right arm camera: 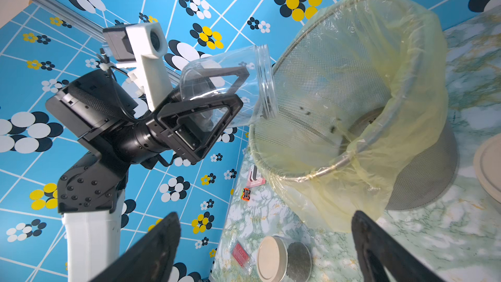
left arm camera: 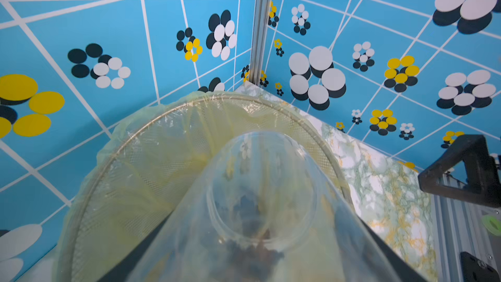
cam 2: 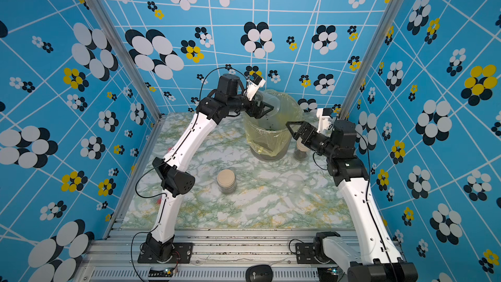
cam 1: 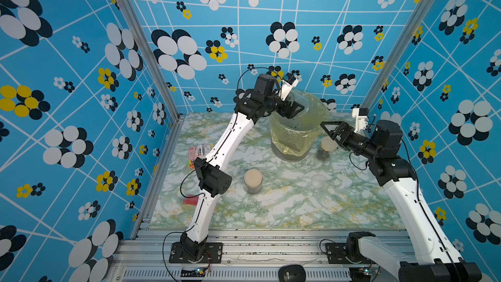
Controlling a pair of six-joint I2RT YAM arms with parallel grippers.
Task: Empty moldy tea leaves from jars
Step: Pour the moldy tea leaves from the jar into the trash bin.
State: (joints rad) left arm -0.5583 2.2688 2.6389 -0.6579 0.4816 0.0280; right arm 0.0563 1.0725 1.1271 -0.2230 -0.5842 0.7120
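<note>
- Jar (cam 1: 253,181) up front: small, clear, cylindrical, flat beige lid, standing on the green-veined marble-print table (cam 1: 271,212) with dark crumbly tea leaves (right arm camera: 298,260) inside. A round translucent lid (cam 1: 319,181) lies flat nearby.
- right gripper (cam 1: 327,131) spread wide, empty, right by a second beige-lidded jar (cam 1: 326,148).
- wire-mesh bin lined with a yellow bag (cam 1: 294,138) behind that.
- left gripper (right arm camera: 244,85) clamped on an open clear jar (right arm camera: 260,77), tipped mouth-first over the bin.

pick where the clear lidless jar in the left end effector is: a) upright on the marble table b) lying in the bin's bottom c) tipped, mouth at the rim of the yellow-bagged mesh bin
c: the left end effector grips the clear lidless jar tilted, its mouth over the rim of the yellow-bagged mesh bin.
</note>
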